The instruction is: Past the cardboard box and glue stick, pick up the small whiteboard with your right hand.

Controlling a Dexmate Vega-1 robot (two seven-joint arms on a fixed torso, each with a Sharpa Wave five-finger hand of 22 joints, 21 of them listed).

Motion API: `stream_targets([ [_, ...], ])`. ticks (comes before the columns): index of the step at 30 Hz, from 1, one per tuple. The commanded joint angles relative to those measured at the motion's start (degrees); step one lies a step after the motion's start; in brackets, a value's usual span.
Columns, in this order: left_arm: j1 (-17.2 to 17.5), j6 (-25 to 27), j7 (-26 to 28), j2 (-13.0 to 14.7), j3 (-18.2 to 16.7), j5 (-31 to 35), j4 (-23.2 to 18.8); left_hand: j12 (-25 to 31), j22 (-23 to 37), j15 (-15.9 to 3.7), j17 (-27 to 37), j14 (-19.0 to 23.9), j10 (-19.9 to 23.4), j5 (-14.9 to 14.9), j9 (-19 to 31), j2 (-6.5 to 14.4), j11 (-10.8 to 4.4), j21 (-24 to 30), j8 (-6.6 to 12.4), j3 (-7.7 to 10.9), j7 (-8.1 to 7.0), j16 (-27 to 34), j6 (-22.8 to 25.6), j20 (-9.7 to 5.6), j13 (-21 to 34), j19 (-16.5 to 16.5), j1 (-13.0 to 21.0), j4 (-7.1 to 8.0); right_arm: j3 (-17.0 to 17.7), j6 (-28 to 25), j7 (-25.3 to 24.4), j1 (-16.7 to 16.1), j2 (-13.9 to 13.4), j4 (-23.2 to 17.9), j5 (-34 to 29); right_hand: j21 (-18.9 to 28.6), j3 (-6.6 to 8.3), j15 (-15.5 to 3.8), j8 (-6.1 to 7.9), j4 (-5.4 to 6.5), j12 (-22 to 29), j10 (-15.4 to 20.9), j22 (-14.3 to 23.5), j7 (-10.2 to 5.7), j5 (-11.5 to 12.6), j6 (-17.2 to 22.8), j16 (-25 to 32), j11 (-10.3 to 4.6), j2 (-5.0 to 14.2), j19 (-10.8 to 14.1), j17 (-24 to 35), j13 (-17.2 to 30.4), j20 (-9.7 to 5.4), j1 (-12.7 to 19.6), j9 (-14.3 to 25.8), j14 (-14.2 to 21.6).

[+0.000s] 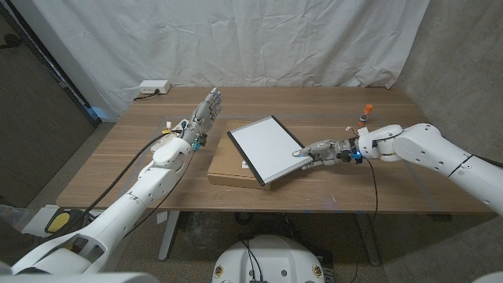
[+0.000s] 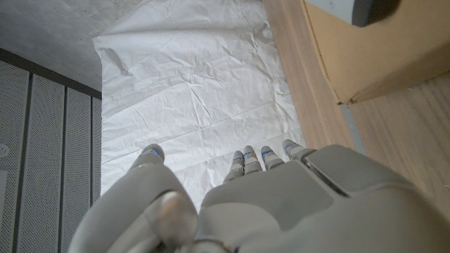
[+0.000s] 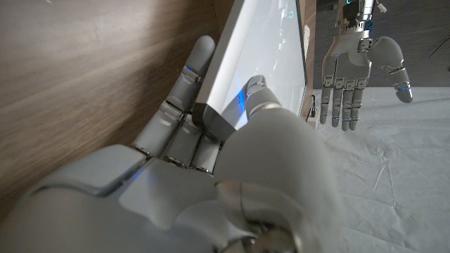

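Note:
The small whiteboard [image 1: 266, 148], white with a dark frame, is tilted, its right edge raised off the flat cardboard box [image 1: 228, 169] beneath it. My right hand [image 1: 321, 149] grips the board's right corner: in the right wrist view the thumb lies on the white face and the fingers [image 3: 184, 98] curl under the whiteboard [image 3: 260, 56]. The glue stick [image 1: 364, 115], orange-capped, stands upright at the right rear of the table, behind my right forearm. My left hand [image 1: 203, 115] is raised left of the board with its fingers apart, holding nothing; the left hand [image 3: 355, 74] also appears in the right wrist view.
A white power strip [image 1: 154, 88] with its cable lies at the table's back left. The wooden table [image 1: 118, 169] has bare surface at front left. A white sheet [image 1: 236, 39] hangs behind. A corner of the cardboard box [image 2: 373, 56] is in the left wrist view.

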Motion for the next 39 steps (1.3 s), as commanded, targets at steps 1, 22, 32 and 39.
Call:
stream_targets([
  [1,-0.6,0.5,0.1,0.1,0.1,0.2,-0.1,0.2,0.2,0.16,0.1,-0.2,-0.5,0.3,0.3,0.6,0.30,0.4,0.27,-0.27,-0.11,0.5,0.0,-0.06,0.1,-0.3,0.3,0.03,0.9,0.0,-0.8,-0.3,-0.4,-0.8,1.1,0.8,0.27,-5.43,0.10,0.04,0.6,3.5,0.5,0.02,0.2,0.6,0.3,-3.03,1.64,0.4,0.3,3.2,-4.08,2.6,0.3,2.9],
  [22,-0.3,0.9,0.6,0.8,0.0,0.6,-1.9,0.2,0.2,0.13,0.1,-0.2,-0.5,0.3,0.3,0.7,0.28,0.4,0.26,-0.45,-0.08,0.5,0.0,0.09,0.1,-0.2,0.4,0.01,3.6,1.6,-2.3,-2.4,-2.2,-3.8,3.3,2.8,0.24,-5.35,-0.20,0.17,0.6,3.2,1.7,0.23,0.1,0.7,0.1,-3.54,1.98,-0.2,1.2,4.5,-4.05,3.9,1.0,3.3],
  [32,0.0,1.5,1.2,1.2,-0.1,0.7,-2.7,0.2,0.2,0.24,0.1,0.0,-0.4,0.3,0.3,0.7,0.31,0.7,0.26,-0.57,-0.06,0.6,0.0,0.01,0.1,0.5,0.4,-0.01,4.1,1.2,-3.3,-2.5,-2.7,-4.8,4.0,3.6,0.17,-5.35,-0.39,0.31,0.6,3.2,2.2,0.36,0.0,0.7,-0.1,-3.42,2.12,-0.5,1.5,5.0,-4.04,4.2,1.2,3.3],
  [39,-0.1,1.9,1.2,1.3,0.0,0.7,-2.9,0.2,0.3,0.34,0.2,0.1,-0.4,0.3,0.3,0.8,0.43,0.6,0.30,-0.64,0.08,0.6,0.1,0.05,0.1,0.5,0.5,-0.03,4.3,1.8,-3.1,-2.6,-2.7,-4.9,4.3,4.1,0.14,-5.36,-0.51,0.31,0.6,3.2,2.5,0.45,0.0,0.7,-0.2,-3.31,2.16,-0.8,1.8,5.4,-4.06,4.5,1.4,3.4],
])
